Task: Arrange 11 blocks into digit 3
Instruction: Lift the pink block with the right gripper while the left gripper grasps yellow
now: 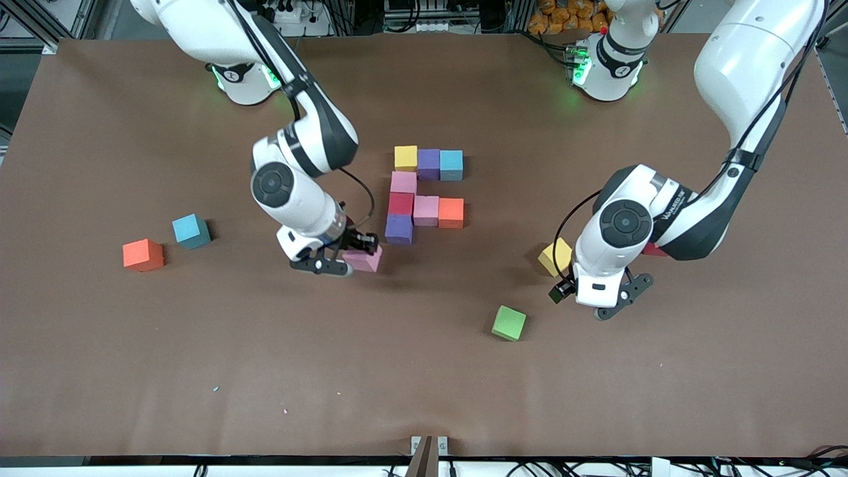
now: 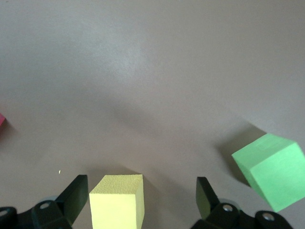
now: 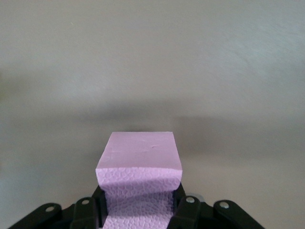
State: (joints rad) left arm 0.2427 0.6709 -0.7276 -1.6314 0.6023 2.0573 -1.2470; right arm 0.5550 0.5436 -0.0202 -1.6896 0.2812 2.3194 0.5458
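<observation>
Eight blocks touch in a partial figure mid-table: a yellow (image 1: 405,158), purple (image 1: 428,163) and blue (image 1: 451,165) row, then pink (image 1: 403,182), red (image 1: 401,203) and purple (image 1: 399,229) in a column, with pink (image 1: 426,211) and orange (image 1: 451,212) branching off. My right gripper (image 1: 351,255) (image 3: 138,200) is shut on a pink block (image 1: 364,260) (image 3: 139,160) beside the lower purple one. My left gripper (image 1: 613,301) (image 2: 141,198) hangs open over a loose yellow block (image 1: 555,256) (image 2: 116,200). A green block (image 1: 509,322) (image 2: 270,169) lies nearer the camera.
An orange block (image 1: 143,255) and a blue block (image 1: 191,230) lie loose toward the right arm's end of the table. A red block (image 1: 654,250) (image 2: 2,119) peeks out from under the left arm.
</observation>
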